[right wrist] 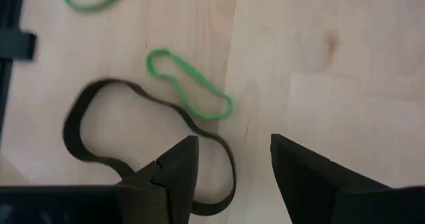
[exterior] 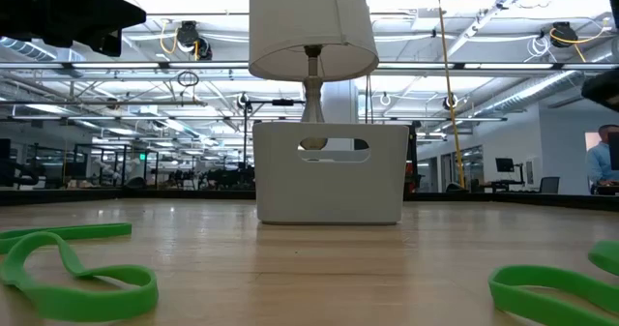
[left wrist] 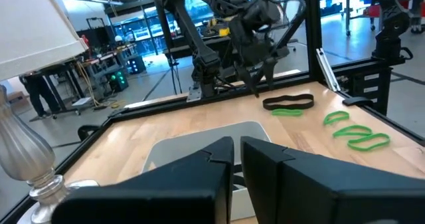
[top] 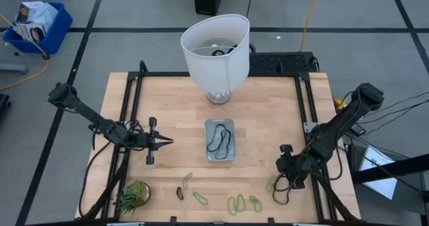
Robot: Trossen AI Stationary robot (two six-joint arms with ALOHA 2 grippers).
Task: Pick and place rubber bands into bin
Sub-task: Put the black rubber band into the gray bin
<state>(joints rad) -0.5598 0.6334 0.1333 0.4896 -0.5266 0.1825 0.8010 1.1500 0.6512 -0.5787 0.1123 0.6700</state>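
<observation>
Right gripper (right wrist: 229, 159) released, jaws apart, low over a dark rubber band (right wrist: 99, 137) and a green one (right wrist: 189, 84) near the table's right edge (top: 305, 112). Left gripper (top: 164, 141) clenched on nothing — left of the bin (top: 220, 139), bare wood between. Bin mid-table, dark bands inside — more green loops (top: 236, 202) along the near edge.

Pale wooden table (top: 268, 112), opaque plastic bin (top: 230, 123), matt rubber bands (top: 236, 203).

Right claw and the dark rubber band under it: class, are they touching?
No. In the right wrist view the open right claw stands over the dark rubber band, one finger overlapping the loop, but it hovers clear above the band.
</observation>
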